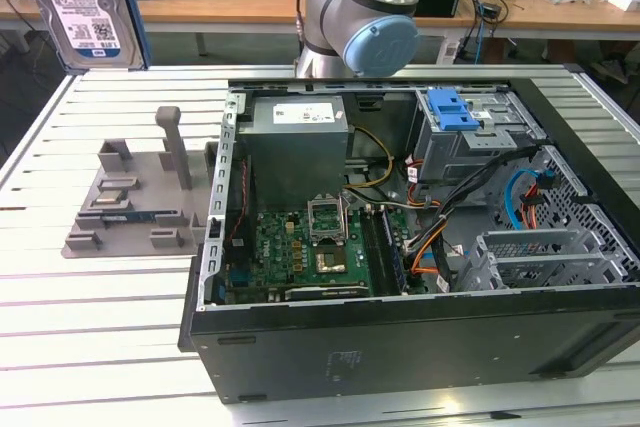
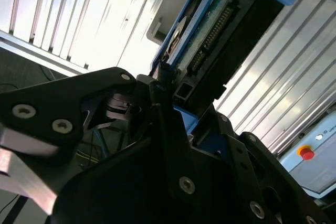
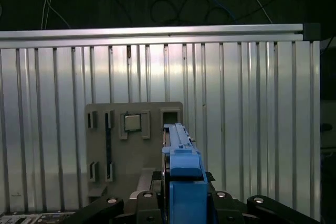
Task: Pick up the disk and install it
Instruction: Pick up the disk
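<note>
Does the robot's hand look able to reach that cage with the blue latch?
Probably yes: the computer case lies open and nothing covers the cage, though the hand holds the disk.

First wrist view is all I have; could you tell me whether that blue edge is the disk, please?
Observer: Yes; the exterior view shows the disk upright, label facing the camera, in the air off the table.
Operator: Is it gripped?
Observer: In the second wrist view the jaws are shut on it.
Operator: Where is the case?
Observer: The open computer case lies at the exterior view's right of the grey stand.
</note>
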You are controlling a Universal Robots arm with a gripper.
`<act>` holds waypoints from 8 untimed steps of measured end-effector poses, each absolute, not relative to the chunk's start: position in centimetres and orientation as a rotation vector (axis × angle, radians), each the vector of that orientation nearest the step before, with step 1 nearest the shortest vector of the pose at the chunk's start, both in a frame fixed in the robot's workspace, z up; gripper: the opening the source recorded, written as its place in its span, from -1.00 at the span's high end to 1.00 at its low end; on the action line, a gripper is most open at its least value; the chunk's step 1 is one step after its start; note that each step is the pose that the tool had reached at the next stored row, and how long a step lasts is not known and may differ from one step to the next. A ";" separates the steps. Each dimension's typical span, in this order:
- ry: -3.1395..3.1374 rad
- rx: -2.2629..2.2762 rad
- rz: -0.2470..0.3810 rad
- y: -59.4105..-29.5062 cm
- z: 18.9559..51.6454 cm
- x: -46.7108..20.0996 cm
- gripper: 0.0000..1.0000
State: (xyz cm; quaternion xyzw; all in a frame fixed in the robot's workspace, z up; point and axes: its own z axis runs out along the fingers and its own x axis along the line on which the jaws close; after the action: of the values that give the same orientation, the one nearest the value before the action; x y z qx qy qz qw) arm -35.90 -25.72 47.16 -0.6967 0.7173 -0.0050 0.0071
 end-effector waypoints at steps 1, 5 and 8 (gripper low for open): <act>2.243 -2.179 -0.015 -25.7 47.4 -35.9 0.26; 2.243 -2.179 -0.015 -25.7 48.5 -35.9 0.26; 2.243 -2.179 -0.015 -25.7 49.4 -35.9 0.26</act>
State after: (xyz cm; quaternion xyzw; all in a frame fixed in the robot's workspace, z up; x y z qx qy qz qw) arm -35.90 -25.68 49.37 -0.6967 0.7173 -0.0049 0.0070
